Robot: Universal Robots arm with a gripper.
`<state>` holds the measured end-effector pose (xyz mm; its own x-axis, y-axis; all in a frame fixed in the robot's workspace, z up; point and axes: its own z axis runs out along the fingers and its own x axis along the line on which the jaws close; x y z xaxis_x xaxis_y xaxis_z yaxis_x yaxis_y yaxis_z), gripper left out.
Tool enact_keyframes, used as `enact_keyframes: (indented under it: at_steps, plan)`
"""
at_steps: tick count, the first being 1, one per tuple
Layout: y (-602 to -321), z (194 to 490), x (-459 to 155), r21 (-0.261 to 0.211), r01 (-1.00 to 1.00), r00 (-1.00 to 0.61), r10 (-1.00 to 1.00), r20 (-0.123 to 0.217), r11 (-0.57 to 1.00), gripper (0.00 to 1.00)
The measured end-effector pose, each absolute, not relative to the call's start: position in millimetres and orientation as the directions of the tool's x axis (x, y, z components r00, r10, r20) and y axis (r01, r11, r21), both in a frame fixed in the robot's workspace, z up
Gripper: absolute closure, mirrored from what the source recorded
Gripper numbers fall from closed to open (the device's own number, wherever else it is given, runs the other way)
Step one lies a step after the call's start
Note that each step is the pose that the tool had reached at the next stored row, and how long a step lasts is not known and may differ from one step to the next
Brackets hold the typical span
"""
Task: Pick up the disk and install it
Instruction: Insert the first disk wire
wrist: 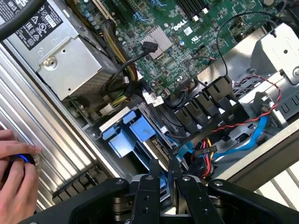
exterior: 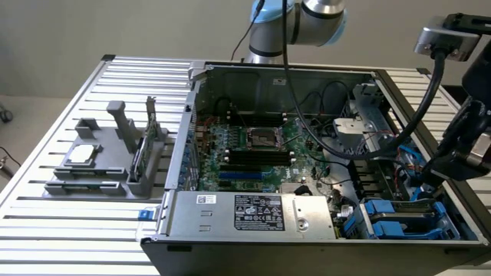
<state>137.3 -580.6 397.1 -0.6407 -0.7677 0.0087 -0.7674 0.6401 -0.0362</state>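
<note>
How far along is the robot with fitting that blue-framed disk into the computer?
Mostly done, it seems: the disk lies low in a corner of the computer case. In hand: the gripper hangs close above it. Left: I cannot tell whether it is gripped or fully seated.

You face a plain grey wall (exterior: pixel 115 29); ribbed aluminium table (exterior: pixel 46 230) in front; pale floor (exterior: pixel 23 121) at the exterior view's left.

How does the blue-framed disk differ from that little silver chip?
The disk sits inside the computer case, in a corner bay; the chip lies outside on the grey holder. The disk wears a blue frame; the chip is bare silver. The disk looks larger than the chip.
</note>
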Motion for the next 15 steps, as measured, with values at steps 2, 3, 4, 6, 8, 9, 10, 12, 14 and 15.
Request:
enact_keyframes:
  at_steps: [2,3,4,6,8,9,10,12,14,15]
  plan:
    - [-580.6,397.0,137.3,-0.036,-0.747,-0.665,-0.747,0.009,0.664,0.78]
    - [-580.6,397.0,137.3,-0.036,-0.736,-0.676,-0.736,0.009,0.676,0.78]
    - [-580.6,397.0,137.3,-0.036,-0.725,-0.688,-0.726,0.009,0.687,0.78]
    - [-580.6,397.0,137.3,-0.036,-0.702,-0.712,-0.702,0.009,0.711,0.78]
    - [-580.6,396.9,137.3,-0.036,-0.679,-0.734,-0.679,0.008,0.734,0.78]
    - [-580.6,396.9,137.3,-0.036,-0.667,-0.745,-0.667,0.008,0.744,0.78]
    - [-580.6,396.9,137.3,-0.036,-0.655,-0.756,-0.655,0.008,0.755,0.78]
    - [-580.6,396.8,137.3,-0.036,-0.63,-0.777,-0.63,0.008,0.776,0.78]
    - [-580.6,396.7,137.3,-0.036,-0.603,-0.797,-0.603,0.008,0.797,0.78]
    - [-580.6,396.5,137.3,-0.036,-0.59,-0.807,-0.59,0.008,0.807,0.78]
